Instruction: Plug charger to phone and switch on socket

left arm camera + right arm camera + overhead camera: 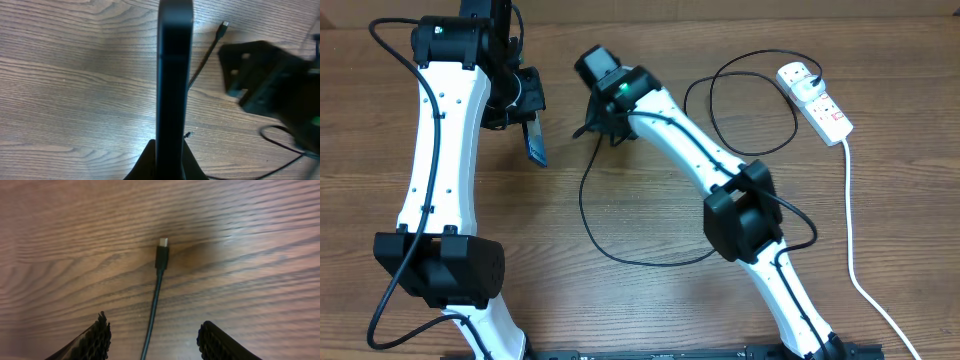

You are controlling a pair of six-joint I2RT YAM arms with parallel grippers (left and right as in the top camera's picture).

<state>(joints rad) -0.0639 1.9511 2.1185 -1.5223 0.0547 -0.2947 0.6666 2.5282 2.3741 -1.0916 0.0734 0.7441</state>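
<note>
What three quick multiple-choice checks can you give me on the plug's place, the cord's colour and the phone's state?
1. Where is the cable's plug?
A. Inside the phone
B. Loose on the table, ahead of the right gripper
C. In the power strip

2. What colour is the power strip's cord?
A. Black
B. Red
C. White

3. What state is the phone in?
A. Lying flat, untouched
B. Gripped by the left gripper
C. Gripped by the right gripper

Answers:
1 B: the right wrist view shows the plug lying on the wood beyond the open fingers, touched by neither.
2 C: a white cord trails from the power strip down the table's right side.
3 B: the left wrist view shows the phone edge-on, rising from that gripper.
</note>
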